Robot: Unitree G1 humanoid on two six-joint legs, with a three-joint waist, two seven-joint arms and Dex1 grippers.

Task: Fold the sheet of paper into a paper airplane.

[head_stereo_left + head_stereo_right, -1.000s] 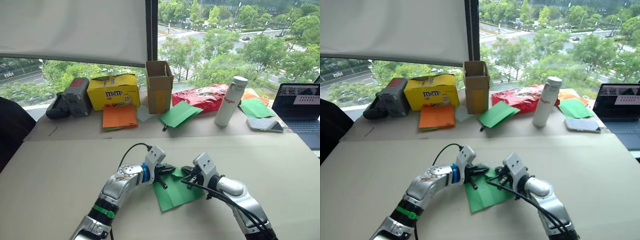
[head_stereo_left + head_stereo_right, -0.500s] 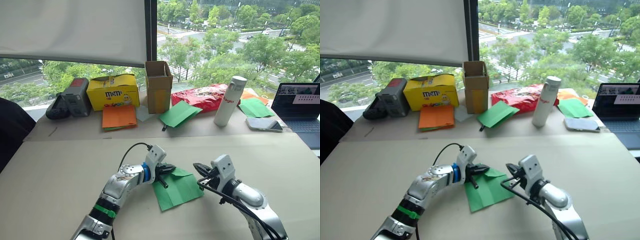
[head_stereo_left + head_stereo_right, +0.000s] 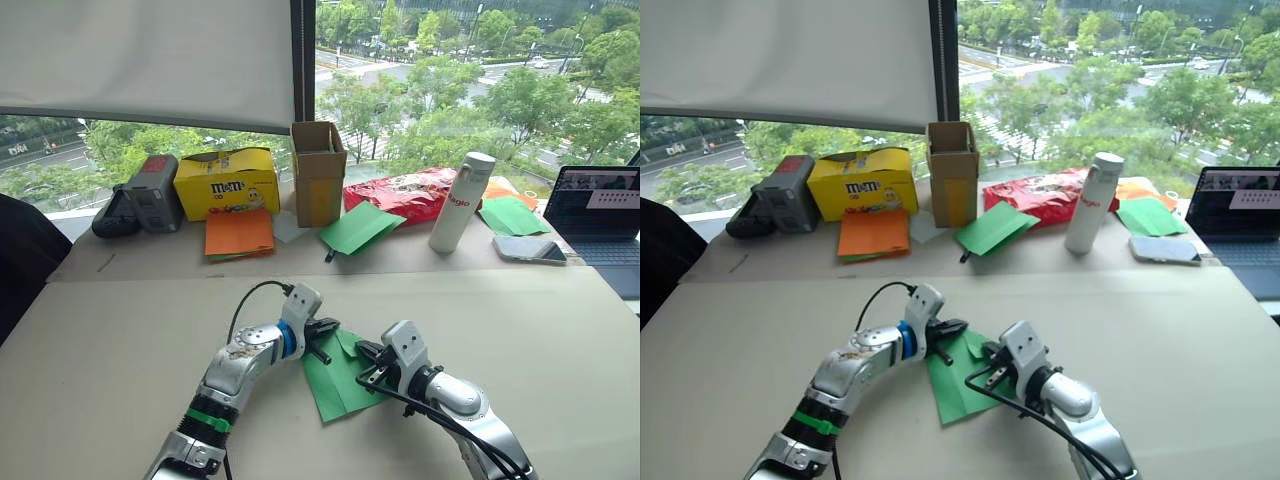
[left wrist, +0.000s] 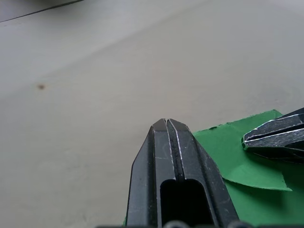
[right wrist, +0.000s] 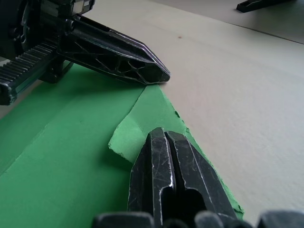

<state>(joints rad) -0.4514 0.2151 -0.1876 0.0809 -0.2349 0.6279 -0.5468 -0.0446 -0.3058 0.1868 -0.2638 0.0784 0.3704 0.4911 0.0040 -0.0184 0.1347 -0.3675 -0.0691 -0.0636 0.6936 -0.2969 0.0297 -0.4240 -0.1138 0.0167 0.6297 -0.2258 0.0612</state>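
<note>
While the sheet of paper [image 3: 338,378] lies flat on the desk [image 3: 120,340], left pincer [image 3: 325,328] rests closed at its far corner, right pincer [image 3: 363,351] closed over its folded flap.

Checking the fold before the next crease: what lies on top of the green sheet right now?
On the sheet of paper lie its own folded-over corner flap and both shut tools, left and right. The paper beneath them is only partly hidden.
</note>
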